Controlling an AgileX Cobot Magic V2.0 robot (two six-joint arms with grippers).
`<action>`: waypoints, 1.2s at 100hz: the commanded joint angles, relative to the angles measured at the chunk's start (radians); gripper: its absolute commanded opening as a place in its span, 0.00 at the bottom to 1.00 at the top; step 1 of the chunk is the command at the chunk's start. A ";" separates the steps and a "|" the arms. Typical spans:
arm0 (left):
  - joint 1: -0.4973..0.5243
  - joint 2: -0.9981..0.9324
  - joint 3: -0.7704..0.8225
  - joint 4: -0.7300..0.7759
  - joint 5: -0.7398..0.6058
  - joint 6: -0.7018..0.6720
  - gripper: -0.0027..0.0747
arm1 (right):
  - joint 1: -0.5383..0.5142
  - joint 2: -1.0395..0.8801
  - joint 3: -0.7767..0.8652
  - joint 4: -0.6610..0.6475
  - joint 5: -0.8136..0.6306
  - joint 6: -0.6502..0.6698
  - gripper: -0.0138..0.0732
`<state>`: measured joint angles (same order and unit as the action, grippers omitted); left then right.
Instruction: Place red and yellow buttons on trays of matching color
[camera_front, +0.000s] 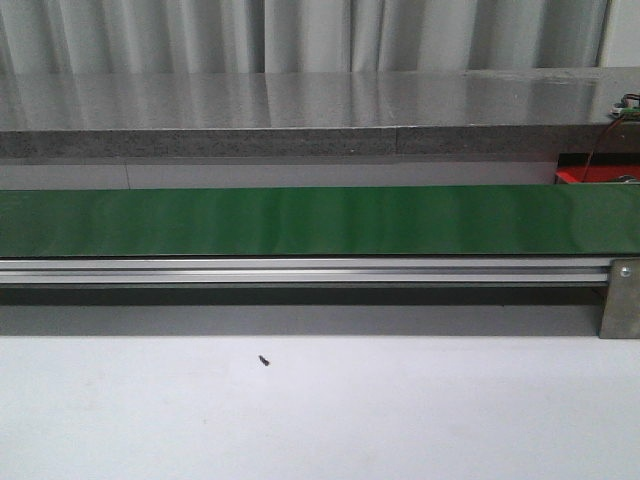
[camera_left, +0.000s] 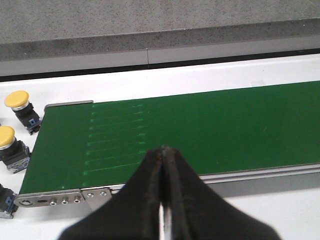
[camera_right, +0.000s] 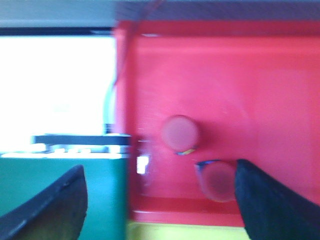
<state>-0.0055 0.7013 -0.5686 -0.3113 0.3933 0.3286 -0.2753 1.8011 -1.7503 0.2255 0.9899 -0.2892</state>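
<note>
Left gripper (camera_left: 163, 150) pressed together, empty, over the bare green belt (camera_left: 200, 130); two yellow buttons (camera_left: 16, 99) standing off the belt's end, well to one side of its fingers. Right gripper (camera_right: 160, 200) spread wide above the red tray (camera_right: 270, 80), two red buttons (camera_right: 180, 132) lying between and just ahead of its fingers. Probably light, rigid, with smooth domes likely to slip; best pinched across the blocky base.

Green belt (camera_front: 300, 221) bare along its length, two red buttons (camera_right: 180, 132) crowding red tray (camera_right: 260, 75)

two red buttons (camera_right: 180, 132), two yellow buttons (camera_left: 16, 99)
</note>
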 joint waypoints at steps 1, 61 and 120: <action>-0.008 -0.005 -0.026 -0.017 -0.071 0.001 0.01 | 0.050 -0.135 0.032 0.025 -0.047 -0.009 0.85; -0.008 -0.005 -0.026 -0.017 -0.071 0.001 0.01 | 0.129 -0.781 0.844 0.027 -0.241 -0.009 0.55; -0.008 -0.005 -0.026 -0.017 -0.071 0.001 0.01 | 0.129 -0.965 0.986 0.050 -0.270 -0.009 0.08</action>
<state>-0.0055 0.7013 -0.5686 -0.3113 0.3933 0.3286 -0.1466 0.8447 -0.7385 0.2583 0.7601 -0.2907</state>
